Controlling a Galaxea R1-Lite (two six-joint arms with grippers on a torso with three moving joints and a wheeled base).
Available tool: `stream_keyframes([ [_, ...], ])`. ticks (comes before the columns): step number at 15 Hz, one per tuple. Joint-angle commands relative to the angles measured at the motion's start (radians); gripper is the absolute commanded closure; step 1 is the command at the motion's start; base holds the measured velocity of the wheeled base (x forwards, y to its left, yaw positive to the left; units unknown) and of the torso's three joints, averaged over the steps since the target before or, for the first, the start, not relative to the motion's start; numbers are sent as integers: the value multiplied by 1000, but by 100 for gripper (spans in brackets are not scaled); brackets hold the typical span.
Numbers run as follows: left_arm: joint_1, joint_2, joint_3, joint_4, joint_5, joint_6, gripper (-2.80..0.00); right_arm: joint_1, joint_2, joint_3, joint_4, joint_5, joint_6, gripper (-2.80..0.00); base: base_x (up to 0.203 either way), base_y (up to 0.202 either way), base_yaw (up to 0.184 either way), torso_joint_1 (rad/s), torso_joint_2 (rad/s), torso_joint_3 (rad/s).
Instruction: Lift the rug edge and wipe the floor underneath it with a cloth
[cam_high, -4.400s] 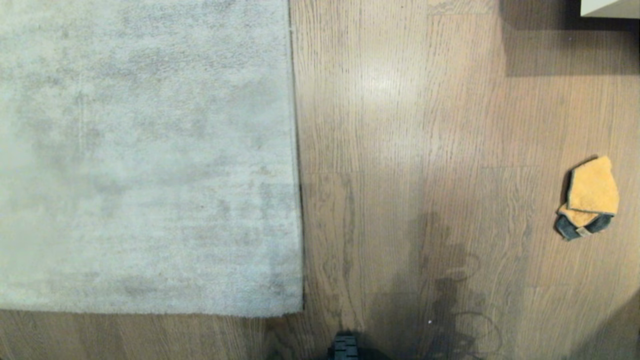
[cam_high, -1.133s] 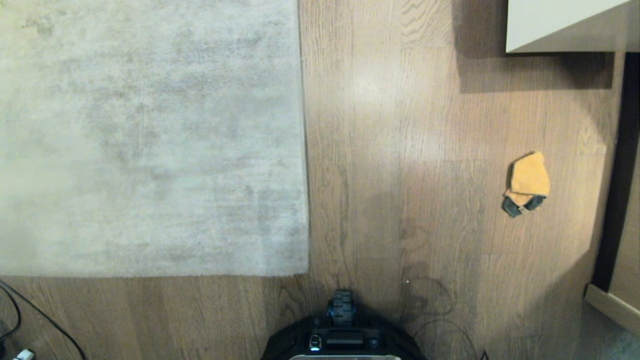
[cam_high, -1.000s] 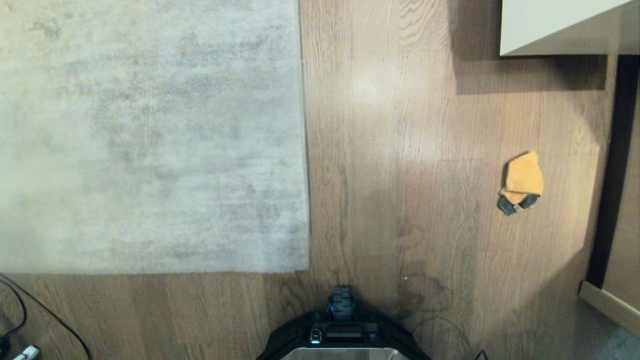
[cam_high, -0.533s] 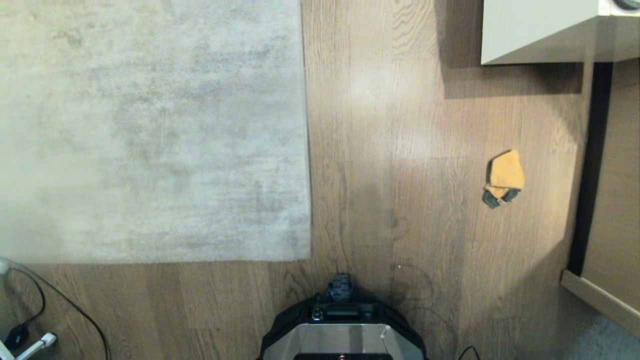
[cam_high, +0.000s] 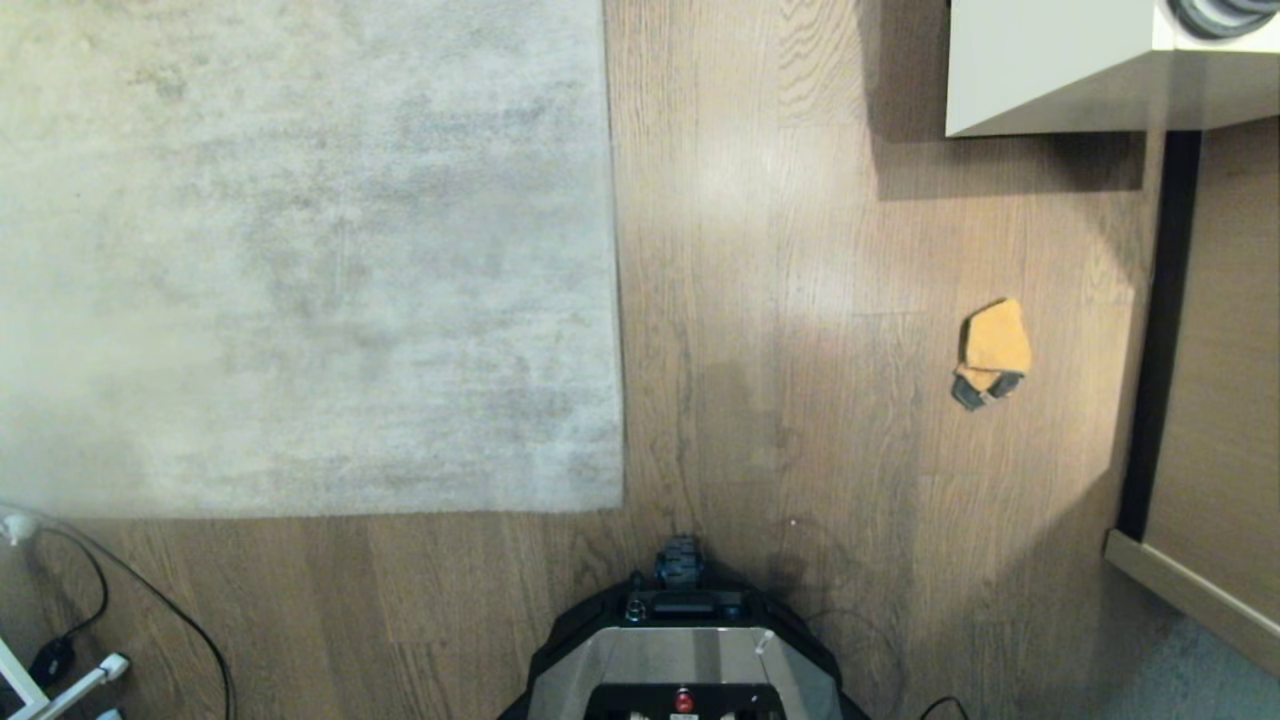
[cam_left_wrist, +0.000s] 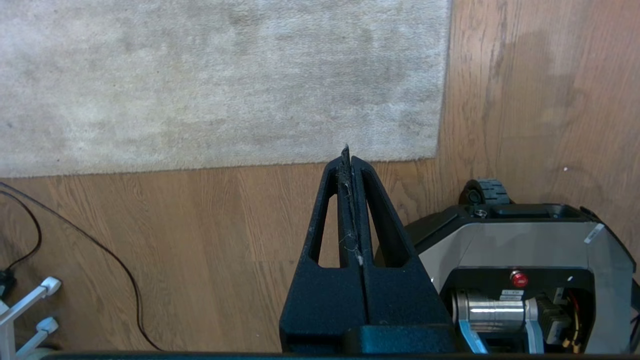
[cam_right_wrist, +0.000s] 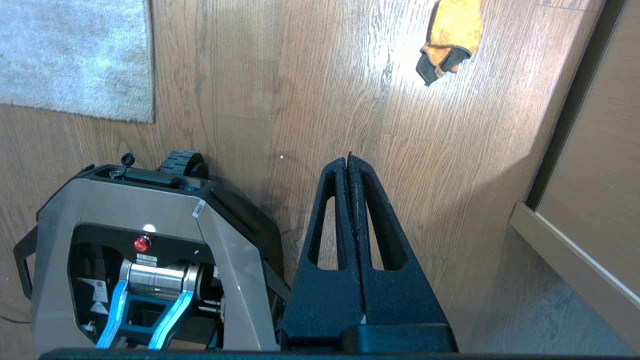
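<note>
The pale grey rug (cam_high: 300, 250) lies flat on the brown wood floor (cam_high: 780, 300), and its rug edge (cam_high: 612, 300) runs straight down to a squared corner (cam_high: 620, 505) just ahead of my base. The orange-tan cloth (cam_high: 990, 350) lies crumpled on the floor to the right, apart from the rug; it also shows in the right wrist view as the cloth (cam_right_wrist: 452, 35). My left gripper (cam_left_wrist: 347, 152) hangs shut and empty high above the floor near the rug's near border (cam_left_wrist: 250, 165). My right gripper (cam_right_wrist: 348, 159) is shut and empty too, well short of the cloth. Neither arm shows in the head view.
My base (cam_high: 685, 650) sits at the bottom centre. A white cabinet (cam_high: 1050, 60) stands at the far right, and wooden furniture with a ledge (cam_high: 1190, 590) lines the right side. A black cable (cam_high: 150, 610) and a white plug (cam_high: 90, 675) lie at the lower left.
The whole head view has drawn back: rug and cloth look smaller, and more of my base, the cabinet and the cable has come into view. Nothing on the floor has moved.
</note>
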Motion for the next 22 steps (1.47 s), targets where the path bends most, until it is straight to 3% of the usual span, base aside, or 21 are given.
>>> stream_keyframes([
  [1,0,0,0,0,-1,0,0,0,1,0,0,1,-2,0,0,0,0,0,0,0],
  [22,0,0,0,-2,-2,-3,0,0,1,0,0,1,-1,0,0,0,0,1,1,15],
])
